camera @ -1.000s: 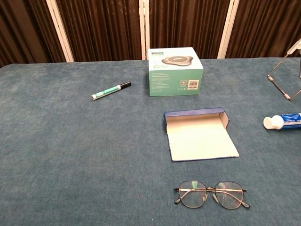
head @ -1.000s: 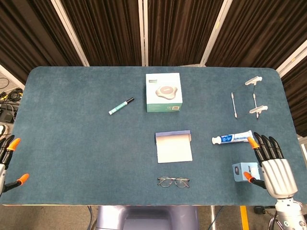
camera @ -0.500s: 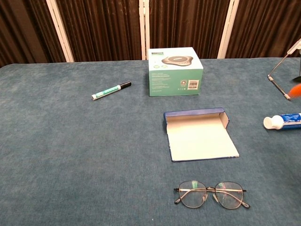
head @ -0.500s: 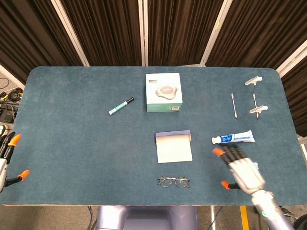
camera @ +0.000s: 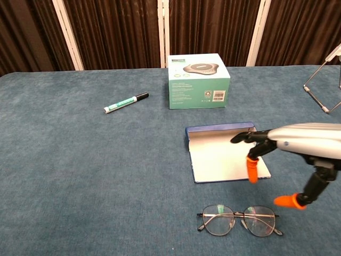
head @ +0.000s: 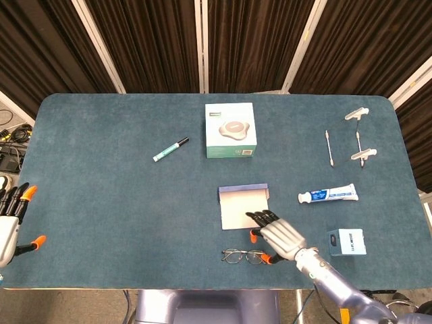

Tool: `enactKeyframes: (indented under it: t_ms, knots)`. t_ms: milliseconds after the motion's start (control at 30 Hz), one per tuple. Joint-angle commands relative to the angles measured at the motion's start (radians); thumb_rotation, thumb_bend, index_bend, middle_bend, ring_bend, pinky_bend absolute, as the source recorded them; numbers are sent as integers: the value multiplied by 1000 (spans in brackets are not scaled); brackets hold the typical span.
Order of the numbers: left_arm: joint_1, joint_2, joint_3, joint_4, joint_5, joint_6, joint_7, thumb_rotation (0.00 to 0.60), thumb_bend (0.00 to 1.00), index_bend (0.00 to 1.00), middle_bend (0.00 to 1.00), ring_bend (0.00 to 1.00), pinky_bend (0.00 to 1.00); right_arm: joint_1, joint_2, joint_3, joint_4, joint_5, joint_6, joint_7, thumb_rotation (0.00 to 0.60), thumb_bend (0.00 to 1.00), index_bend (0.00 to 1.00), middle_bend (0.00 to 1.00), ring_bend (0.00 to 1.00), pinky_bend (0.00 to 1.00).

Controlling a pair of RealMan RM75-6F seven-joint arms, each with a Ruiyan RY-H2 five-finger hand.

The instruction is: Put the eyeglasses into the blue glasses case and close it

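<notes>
Presently the right hand hovers with fingers apart and empty above the eyeglasses, which lie flat on the worktop just in front of the blue glasses case; its lid lies open, presumably ready to receive them. Only the head view shows the left hand, spread and idle at the worktop's edge; the chest view better reveals the gap between fingertips and frames.

Evenly and brightly lit from overhead, with only faint, soft shadows on the table. No glare on the matte blue cloth. Sharp across both views, apart from slight motion blur on the right hand. Dark, underexposed curtains behind. Mild wide-angle bowing at the table's edges in the head view.
</notes>
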Motion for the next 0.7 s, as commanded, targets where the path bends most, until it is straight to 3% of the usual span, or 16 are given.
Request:
enactKeyframes:
  t_ms: [33, 367, 700]
  knots:
    - [-6, -5, -1, 5, -7, -9, 6, 600, 0, 0, 0, 0, 0, 60, -53, 7, -3, 122, -37, -87, 600, 225, 464, 0, 0, 0]
    - [-8, -6, 1, 4, -13, -7, 11, 600, 0, 0, 0, 0, 0, 140, -155, -32, 12, 278, 4, -243, 600, 228, 477, 0, 0, 0]
    - [-5, -6, 3, 5, -20, -3, 8, 600, 0, 0, 0, 0, 0, 167, -187, -63, 17, 304, 52, -295, 600, 230, 481, 0, 0, 0]
